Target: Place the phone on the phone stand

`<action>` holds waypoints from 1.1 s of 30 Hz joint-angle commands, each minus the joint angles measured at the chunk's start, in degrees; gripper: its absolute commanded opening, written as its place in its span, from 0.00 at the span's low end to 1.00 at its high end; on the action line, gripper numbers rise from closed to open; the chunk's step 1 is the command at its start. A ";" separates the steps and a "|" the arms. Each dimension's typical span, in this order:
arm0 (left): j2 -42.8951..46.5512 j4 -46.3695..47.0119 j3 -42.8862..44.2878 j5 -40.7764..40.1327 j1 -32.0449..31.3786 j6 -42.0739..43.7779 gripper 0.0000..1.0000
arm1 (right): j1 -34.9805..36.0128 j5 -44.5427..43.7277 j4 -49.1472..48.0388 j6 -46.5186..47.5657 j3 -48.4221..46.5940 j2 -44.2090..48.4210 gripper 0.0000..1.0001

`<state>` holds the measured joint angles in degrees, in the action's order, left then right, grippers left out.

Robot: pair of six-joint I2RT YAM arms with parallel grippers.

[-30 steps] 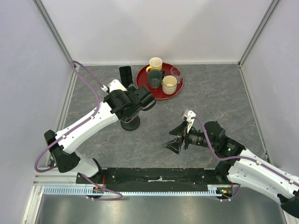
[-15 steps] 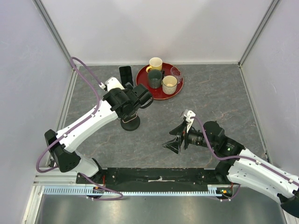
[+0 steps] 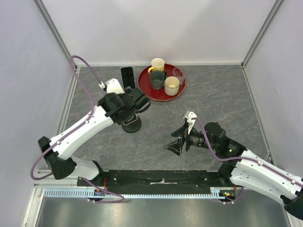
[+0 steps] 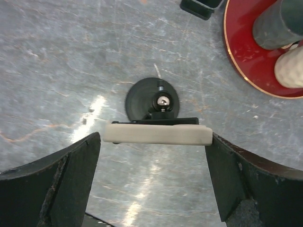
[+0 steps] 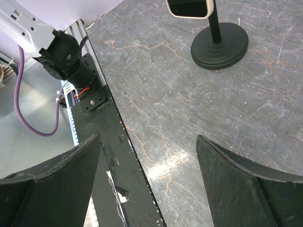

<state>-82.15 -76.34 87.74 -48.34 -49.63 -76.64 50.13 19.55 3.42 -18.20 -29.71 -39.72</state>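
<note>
The phone, its cream case edge toward me, rests on the holder of the black phone stand with the round disc base. My left gripper is open, with a finger on each side of the phone: a small gap on the left, while the right finger is very near or touching. In the top view the left gripper hides most of the phone, and only part of its cream edge and the stand base show. The right wrist view shows the phone on the stand. My right gripper is open and empty, at mid-table.
A red tray at the back holds a yellow mug, a dark green mug, a cream mug and a small glass. A black slab lies left of the tray. Enclosure walls stand on three sides.
My left arm has drawn back a little to the left, with the gripper still over the stand. The right arm has barely moved.
</note>
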 commanded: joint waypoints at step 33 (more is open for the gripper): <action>26.68 47.41 -32.02 8.33 0.58 51.39 0.95 | -0.12 0.66 -5.70 -0.96 0.45 -1.32 0.88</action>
<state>-59.22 -40.49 58.11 -43.31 -49.45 -36.32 50.13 19.64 0.01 -19.29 -29.36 -40.58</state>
